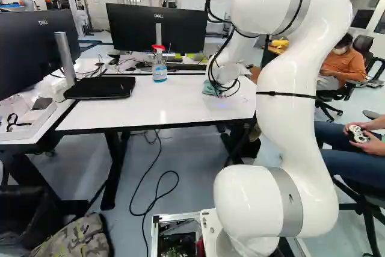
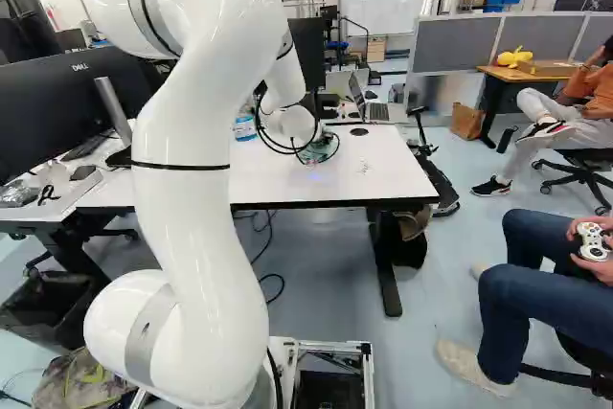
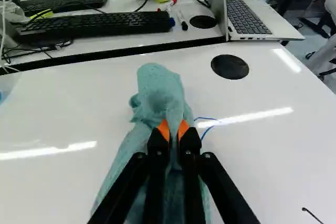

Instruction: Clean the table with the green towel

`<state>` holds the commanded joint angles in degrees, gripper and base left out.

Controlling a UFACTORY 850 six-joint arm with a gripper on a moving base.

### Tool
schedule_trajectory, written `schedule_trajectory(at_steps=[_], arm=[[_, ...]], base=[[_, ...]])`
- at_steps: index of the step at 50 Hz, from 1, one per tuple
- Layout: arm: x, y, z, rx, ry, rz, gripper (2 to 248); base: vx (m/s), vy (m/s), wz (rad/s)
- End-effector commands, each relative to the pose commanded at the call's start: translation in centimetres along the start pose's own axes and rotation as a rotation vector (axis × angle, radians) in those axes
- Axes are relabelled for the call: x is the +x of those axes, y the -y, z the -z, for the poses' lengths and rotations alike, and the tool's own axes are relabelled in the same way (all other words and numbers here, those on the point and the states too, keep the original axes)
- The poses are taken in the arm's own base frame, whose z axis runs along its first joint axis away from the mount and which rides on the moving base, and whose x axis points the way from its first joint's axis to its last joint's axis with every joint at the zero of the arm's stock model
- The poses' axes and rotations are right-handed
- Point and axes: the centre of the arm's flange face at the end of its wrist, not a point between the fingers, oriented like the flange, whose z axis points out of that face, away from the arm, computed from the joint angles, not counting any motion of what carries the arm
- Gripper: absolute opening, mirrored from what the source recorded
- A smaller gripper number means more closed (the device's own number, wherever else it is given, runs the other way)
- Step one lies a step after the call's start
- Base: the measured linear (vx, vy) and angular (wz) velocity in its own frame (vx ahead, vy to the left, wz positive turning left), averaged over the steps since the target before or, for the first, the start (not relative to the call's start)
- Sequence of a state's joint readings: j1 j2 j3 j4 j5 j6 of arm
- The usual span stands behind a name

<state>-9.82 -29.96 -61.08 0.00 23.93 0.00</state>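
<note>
Crumpled pale green towel (image 3: 160,90), bunched and folded, pinched between the hand's (image 3: 174,134) orange pads (image 3: 164,129), draping onto white table (image 3: 273,145)

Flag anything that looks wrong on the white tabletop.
Stray blue lines curve beside the green towel, and a short black stroke lies farther from it; both look like marks not yet wiped away.
</note>
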Motion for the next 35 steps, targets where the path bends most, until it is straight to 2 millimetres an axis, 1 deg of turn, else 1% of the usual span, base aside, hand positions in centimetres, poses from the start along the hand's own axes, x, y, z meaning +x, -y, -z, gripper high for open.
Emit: schedule_trajectory(at_steps=[21, 31, 35], arm=[[0.4, -3.4, -0.7, -0.045, -0.007, -0.031, 38], [0.3, -5.1, -0.6, -0.068, -0.006, -0.047, 38], [0.1, -5.5, -0.2, -0.072, -0.003, -0.05, 38]], base=[[0.0, 0.0, 0.0], [0.0, 0.0, 0.0], [0.0, 0.0, 0.0]])
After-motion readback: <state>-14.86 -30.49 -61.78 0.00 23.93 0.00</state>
